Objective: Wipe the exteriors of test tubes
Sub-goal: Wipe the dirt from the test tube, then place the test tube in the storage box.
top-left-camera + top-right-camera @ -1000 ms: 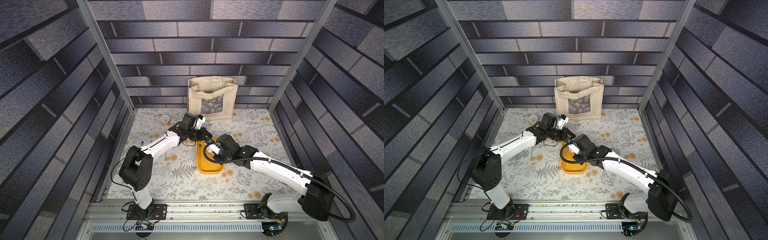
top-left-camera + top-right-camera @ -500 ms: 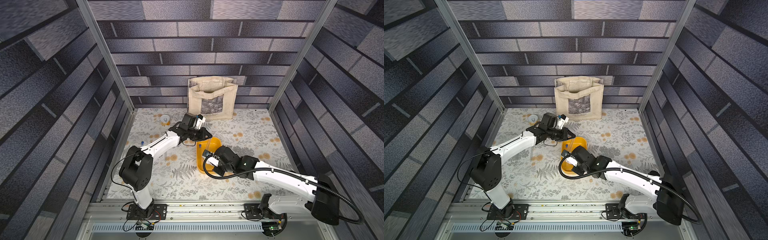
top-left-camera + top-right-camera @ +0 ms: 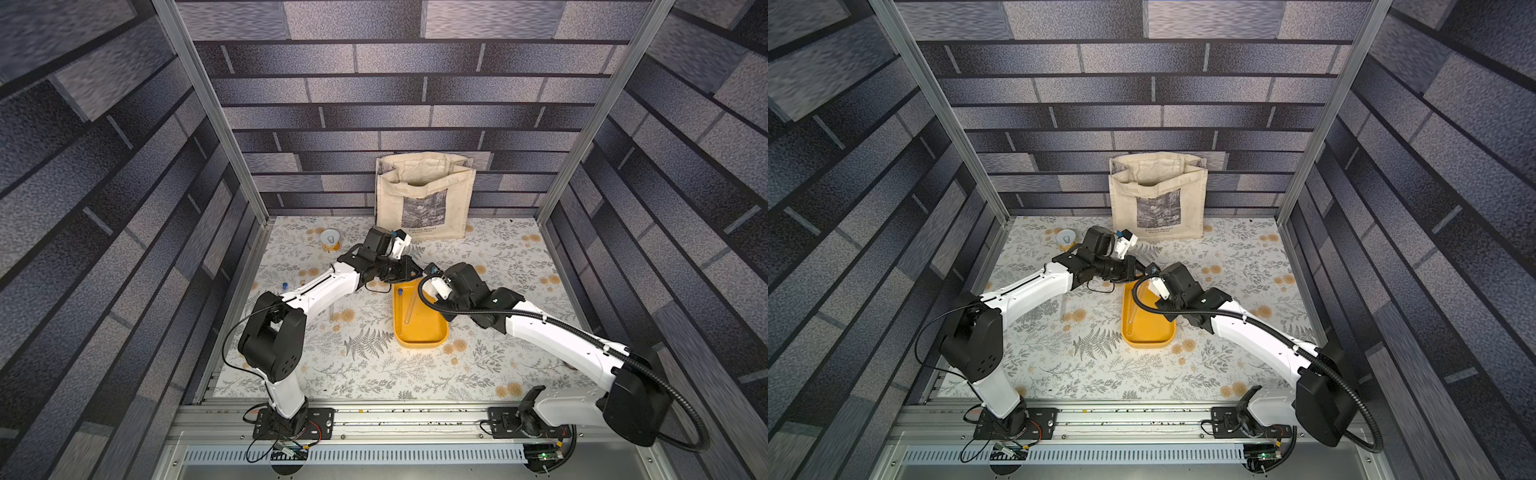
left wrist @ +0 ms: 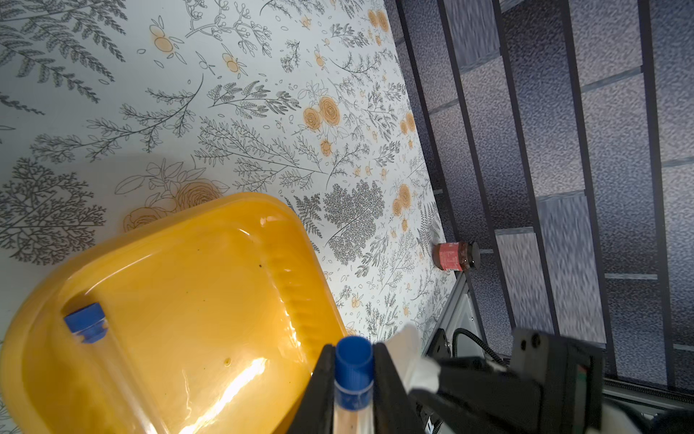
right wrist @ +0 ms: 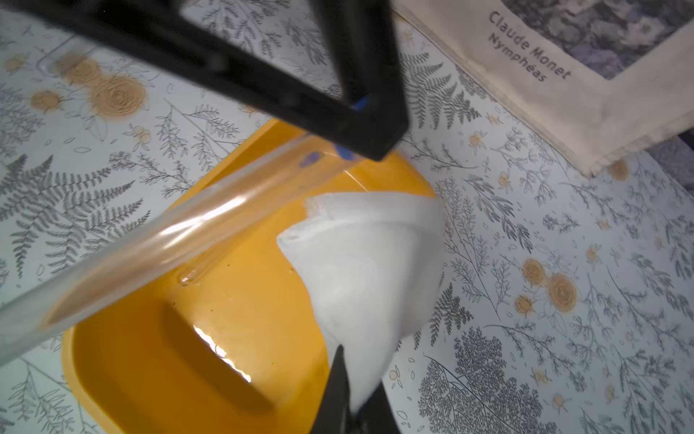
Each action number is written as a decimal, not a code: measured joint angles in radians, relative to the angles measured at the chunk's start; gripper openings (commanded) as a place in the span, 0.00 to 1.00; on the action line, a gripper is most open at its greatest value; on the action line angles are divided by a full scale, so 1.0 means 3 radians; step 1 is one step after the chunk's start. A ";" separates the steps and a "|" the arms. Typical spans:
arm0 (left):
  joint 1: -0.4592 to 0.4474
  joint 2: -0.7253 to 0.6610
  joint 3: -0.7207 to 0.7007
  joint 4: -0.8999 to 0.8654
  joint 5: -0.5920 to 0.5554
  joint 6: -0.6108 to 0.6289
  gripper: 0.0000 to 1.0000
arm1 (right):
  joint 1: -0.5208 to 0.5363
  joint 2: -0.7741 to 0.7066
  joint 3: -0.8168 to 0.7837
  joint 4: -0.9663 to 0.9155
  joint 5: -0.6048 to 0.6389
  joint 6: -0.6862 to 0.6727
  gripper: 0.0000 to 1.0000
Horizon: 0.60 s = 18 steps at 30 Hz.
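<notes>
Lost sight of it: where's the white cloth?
Right wrist view: white cloth pinched in the right claw, above the yellow tray's edge, beside the held test tube.

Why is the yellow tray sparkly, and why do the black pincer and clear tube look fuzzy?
Left wrist view: light bounces off the glossy yellow tray, making a bright white streak. Right wrist view: the left pincer and its test tube sit very near the lens, out of focus, so their edges smear; the flowered table behind is sharp.
</notes>
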 measured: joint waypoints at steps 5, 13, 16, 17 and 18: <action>-0.0022 0.0018 0.0000 -0.0001 -0.0043 -0.0022 0.20 | -0.0336 -0.0281 -0.0130 -0.0071 -0.0022 0.0273 0.00; -0.0169 0.0262 0.0000 0.0000 -0.0278 -0.0132 0.19 | -0.0455 -0.0783 -0.0331 -0.0278 -0.0117 0.0627 0.00; -0.0224 0.0334 0.0003 0.0000 -0.0366 -0.0177 0.19 | -0.0455 -0.0940 -0.0404 -0.0346 -0.0156 0.0710 0.00; -0.0235 0.0356 0.0008 0.0000 -0.0393 -0.0184 0.18 | -0.0455 -0.0987 -0.0423 -0.0369 -0.0169 0.0731 0.00; -0.0245 0.0381 0.0019 -0.0003 -0.0435 -0.0191 0.17 | -0.0455 -0.1025 -0.0437 -0.0393 -0.0177 0.0749 0.00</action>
